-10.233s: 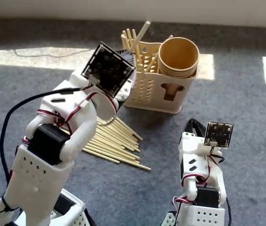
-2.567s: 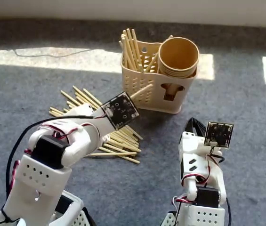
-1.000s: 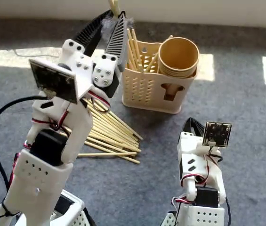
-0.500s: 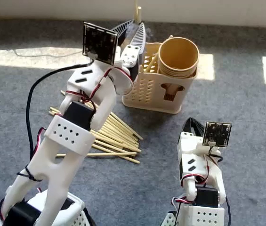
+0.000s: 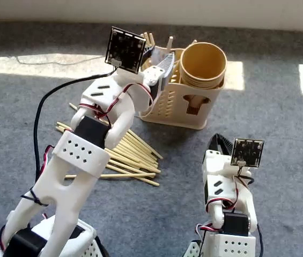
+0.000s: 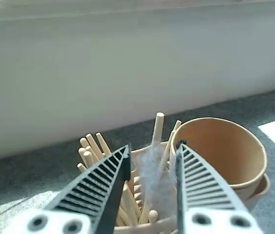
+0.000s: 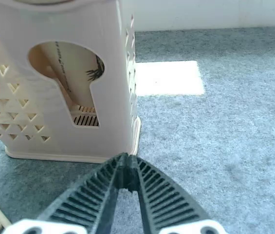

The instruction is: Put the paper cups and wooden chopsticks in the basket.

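Note:
The cream perforated basket (image 5: pixel 178 101) stands on grey carpet at the back middle. Stacked paper cups (image 5: pixel 204 64) sit in its right half, and several wooden chopsticks (image 5: pixel 148 38) stand in its left half. My left gripper (image 5: pixel 159 61) hovers over that left half, open. One chopstick (image 6: pixel 157 129) leans upright between the spread fingers, touching neither, beside the cups (image 6: pixel 220 151). A loose pile of chopsticks (image 5: pixel 124 155) lies on the carpet under the left arm. My right gripper (image 5: pixel 219 143) rests low in front of the basket (image 7: pixel 113 73), shut and empty (image 7: pixel 126 170).
A thin cable (image 5: pixel 49 60) runs across the carpet at the back left. A pale wall (image 6: pixel 127 63) rises just behind the basket. Open carpet (image 5: pixel 285 134) lies to the right of the basket and the right arm.
The left arm carried a chopstick up from the pile to above the basket, then lowered and opened. The chopstick now stands lower, in the basket. The right arm stayed still.

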### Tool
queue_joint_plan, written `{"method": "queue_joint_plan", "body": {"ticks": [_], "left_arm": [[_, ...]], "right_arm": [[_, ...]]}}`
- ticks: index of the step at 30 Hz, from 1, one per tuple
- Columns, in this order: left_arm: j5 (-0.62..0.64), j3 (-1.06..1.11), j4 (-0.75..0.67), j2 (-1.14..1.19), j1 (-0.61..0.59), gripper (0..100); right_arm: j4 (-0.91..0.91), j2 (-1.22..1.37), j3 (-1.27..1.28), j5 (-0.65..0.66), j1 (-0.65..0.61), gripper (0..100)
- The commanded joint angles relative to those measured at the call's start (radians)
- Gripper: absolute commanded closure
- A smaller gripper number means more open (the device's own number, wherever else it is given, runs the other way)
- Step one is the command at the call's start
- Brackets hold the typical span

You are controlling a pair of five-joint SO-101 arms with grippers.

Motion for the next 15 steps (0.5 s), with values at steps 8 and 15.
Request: {"method": "queue_joint_plan", "body": {"ticks": [8, 15], "left_arm": [[0.003, -0.035, 0.334, -0.302, -0.094, 84], [-0.098, 0.140, 0.489, -0.530, -0.213, 84]], "right_arm": [[-0.035, -0.012, 0.104, 0.009, -0.005, 99.3], [-0.035, -0.012, 0.104, 0.008, -0.005, 99.3]]}}
